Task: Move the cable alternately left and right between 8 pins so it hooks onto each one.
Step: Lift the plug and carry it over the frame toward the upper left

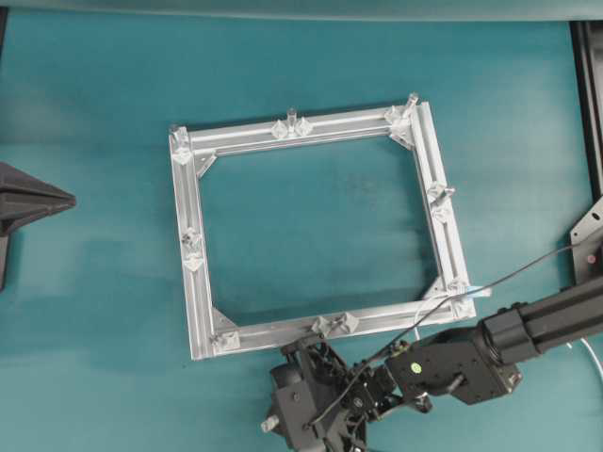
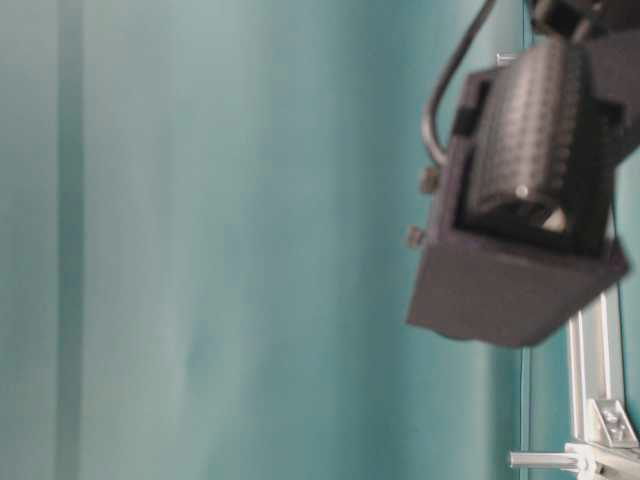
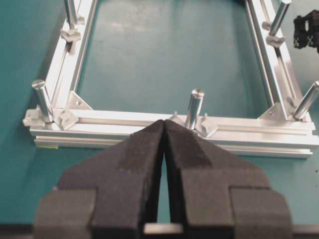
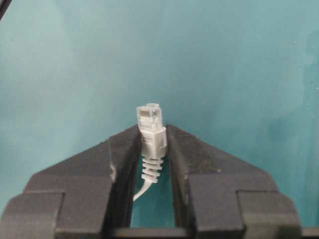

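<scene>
In the right wrist view my right gripper (image 4: 152,130) is shut on the cable's white plug (image 4: 151,133). The plug's clear tip sticks out past the fingertips and the thin cord trails back between the fingers. Overhead, that gripper (image 1: 285,411) sits just below the frame's near bar. A stretch of white cable (image 1: 420,314) curves off the frame's lower right corner. The pins stand around the square aluminium frame (image 1: 196,282), such as one (image 1: 291,116) on the far bar. My left gripper (image 3: 164,122) is shut and empty, pointing at a pin (image 3: 194,107) on the left bar.
The right arm (image 1: 528,325) reaches in from the lower right, with its black wire arching over the frame's corner. The left gripper's dark tip (image 1: 57,198) shows at the left edge. The table-level view is mostly blurred teal, with a black arm part (image 2: 530,200) at the upper right.
</scene>
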